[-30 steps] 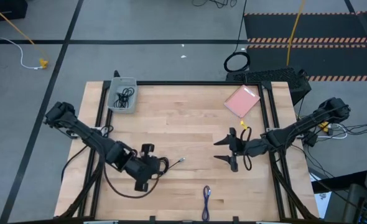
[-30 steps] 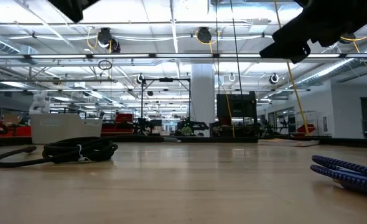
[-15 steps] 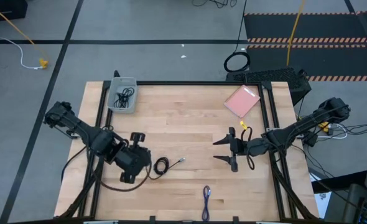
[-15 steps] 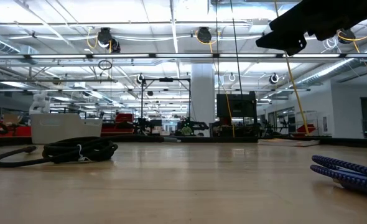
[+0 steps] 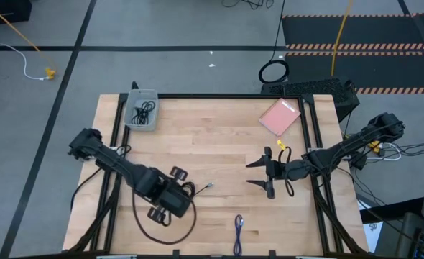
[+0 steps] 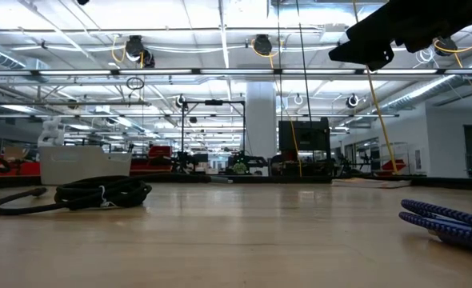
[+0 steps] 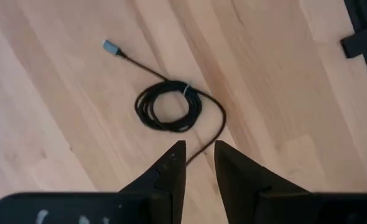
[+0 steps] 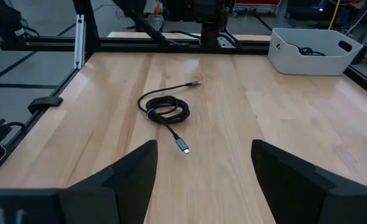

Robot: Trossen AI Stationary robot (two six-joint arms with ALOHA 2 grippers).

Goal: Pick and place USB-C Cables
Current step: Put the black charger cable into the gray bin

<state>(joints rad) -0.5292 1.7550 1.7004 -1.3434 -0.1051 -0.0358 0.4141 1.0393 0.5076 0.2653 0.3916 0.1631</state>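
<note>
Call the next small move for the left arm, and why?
Probably lower the left gripper onto the black coiled cable and close. Its fingers stand narrowly apart with nothing between them, poised above the coil, which lies loose on the table. One cable already sits in the grey bin, so this looks like the next pick. The right gripper waits open.

The left gripper (image 5: pixel 170 203) hangs over a black cable (image 5: pixel 188 189). The right gripper (image 5: pixel 259 173) waits partly open mid-table. A blue cable (image 5: pixel 238 229) lies near the front edge.

Black coiled cable (image 7: pixel 168 106), blue-purple cable (image 5: pixel 238 226), pink square (image 5: pixel 279 116), grey bin (image 5: pixel 141 110).
</note>
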